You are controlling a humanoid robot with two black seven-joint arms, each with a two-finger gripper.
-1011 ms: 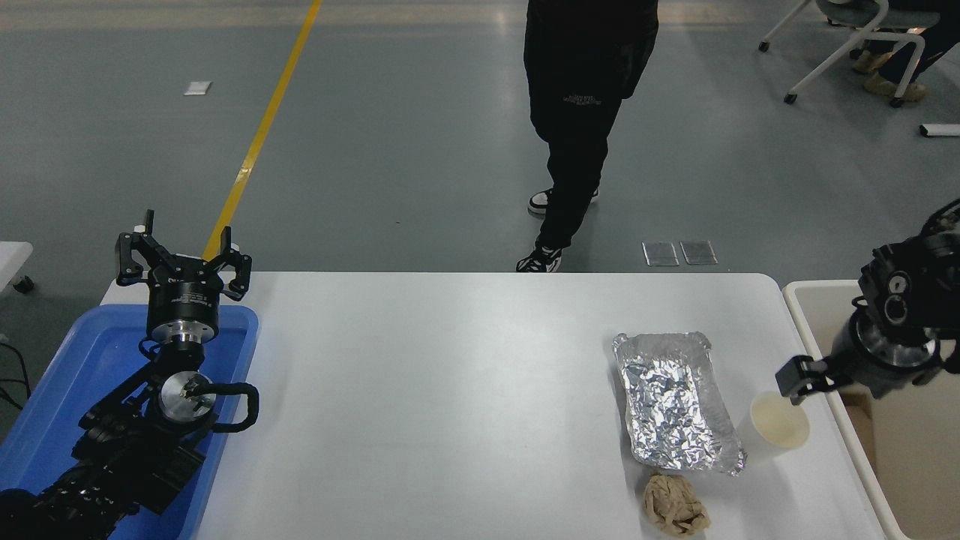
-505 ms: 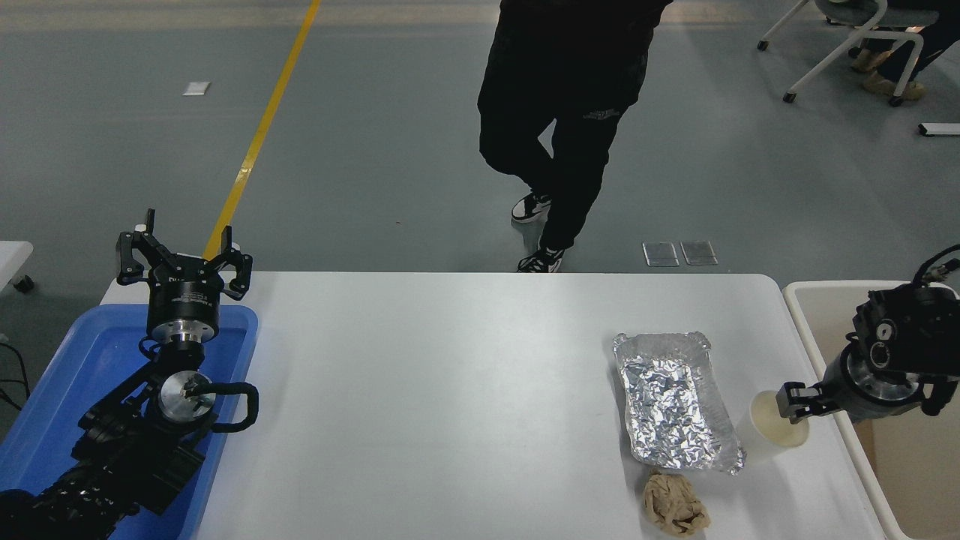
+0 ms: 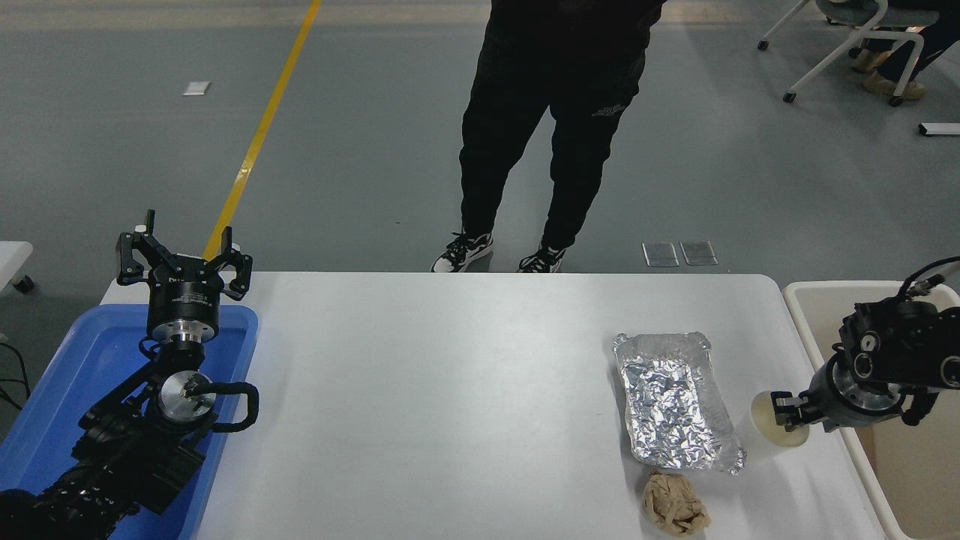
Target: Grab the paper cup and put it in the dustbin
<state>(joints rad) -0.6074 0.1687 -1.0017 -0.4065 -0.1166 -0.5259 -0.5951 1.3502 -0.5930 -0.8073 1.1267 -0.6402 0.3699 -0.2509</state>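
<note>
You're seeing a person (image 3: 555, 127) standing at the white table's (image 3: 450, 390) twelve o'clock; since before, your right gripper (image 3: 787, 412) is dropping, pinching the paper cup's (image 3: 772, 427) rim.

Legible text: none; small white print on the left gripper's (image 3: 182, 259) black body, above the blue tray (image 3: 71, 375), and pale print on the person's trousers (image 3: 607, 111) are too small to read.

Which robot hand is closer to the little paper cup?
The right gripper. It reaches in from the right and sits at the paper cup rim. The left gripper is parked far across the table, over the blue tray.
</note>
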